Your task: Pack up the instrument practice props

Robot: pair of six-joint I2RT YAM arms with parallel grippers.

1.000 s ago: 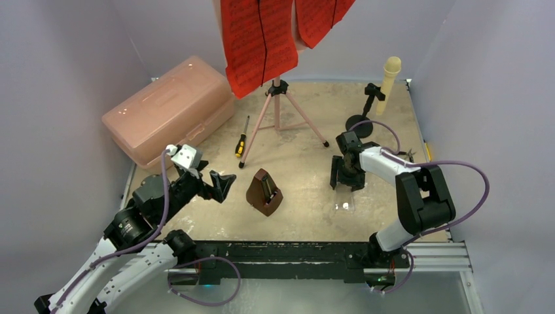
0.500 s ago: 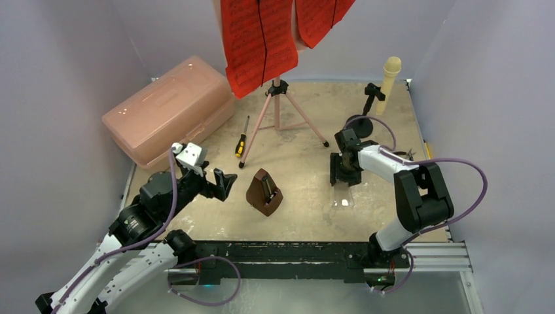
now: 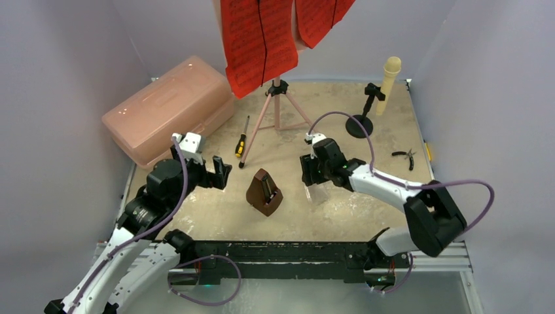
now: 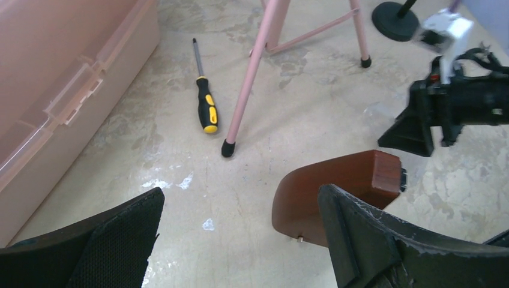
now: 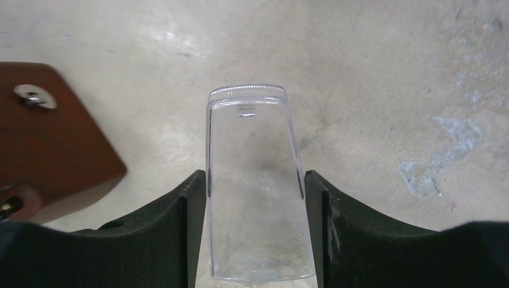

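The brown pyramid metronome (image 3: 265, 193) stands mid-table and also shows in the left wrist view (image 4: 336, 192) and the right wrist view (image 5: 48, 132). My left gripper (image 3: 219, 175) is open and empty just left of it (image 4: 240, 192). My right gripper (image 3: 313, 180) is shut on a clear plastic cover (image 5: 255, 186), held just right of the metronome. The pink tripod stand (image 3: 278, 111) at the back carries the red sheet-music pages (image 3: 258, 39). The cream microphone (image 3: 389, 75) sits in a black holder at the back right.
The translucent pink lidded box (image 3: 167, 108) lies shut at the back left. A yellow-and-black screwdriver (image 3: 242, 140) lies by the tripod's left leg. Black pliers (image 3: 406, 156) lie near the right edge. The microphone holder's round base (image 3: 358, 125) stands behind my right arm.
My right arm has swung left with the clear cover, from the right side of the table to just beside the metronome. My left gripper has shifted slightly towards the back.
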